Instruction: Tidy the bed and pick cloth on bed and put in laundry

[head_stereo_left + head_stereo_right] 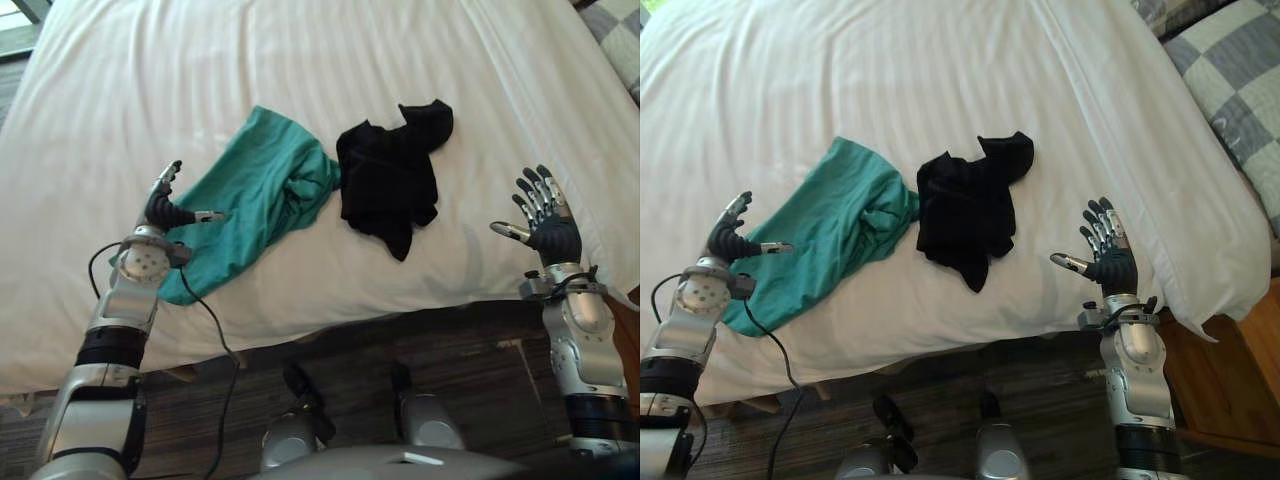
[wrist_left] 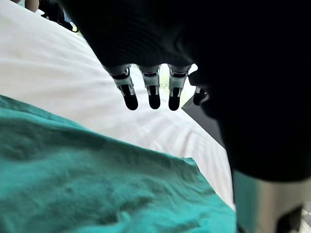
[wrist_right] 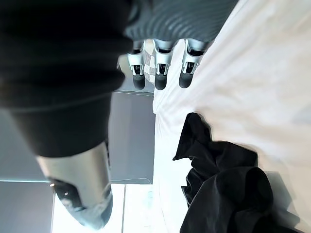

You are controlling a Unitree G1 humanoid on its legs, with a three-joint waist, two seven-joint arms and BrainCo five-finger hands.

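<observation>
A teal green cloth (image 1: 256,195) lies rumpled on the white bed (image 1: 320,70), reaching down to the near edge. Touching its right side lies a crumpled black cloth (image 1: 388,175). My left hand (image 1: 165,208) hovers open over the teal cloth's left edge, fingers straight and thumb pointing at the cloth; the teal cloth (image 2: 97,184) fills the space under that hand in the left wrist view. My right hand (image 1: 540,222) stands open, palm down, over the bed's near right edge, well right of the black cloth (image 3: 223,184). Neither hand holds anything.
A grey and white checked pillow (image 1: 1230,90) lies at the bed's far right. A wooden bedside piece (image 1: 1240,380) stands past the bed's right corner. Dark wooden floor (image 1: 430,350) runs along the near edge of the bed.
</observation>
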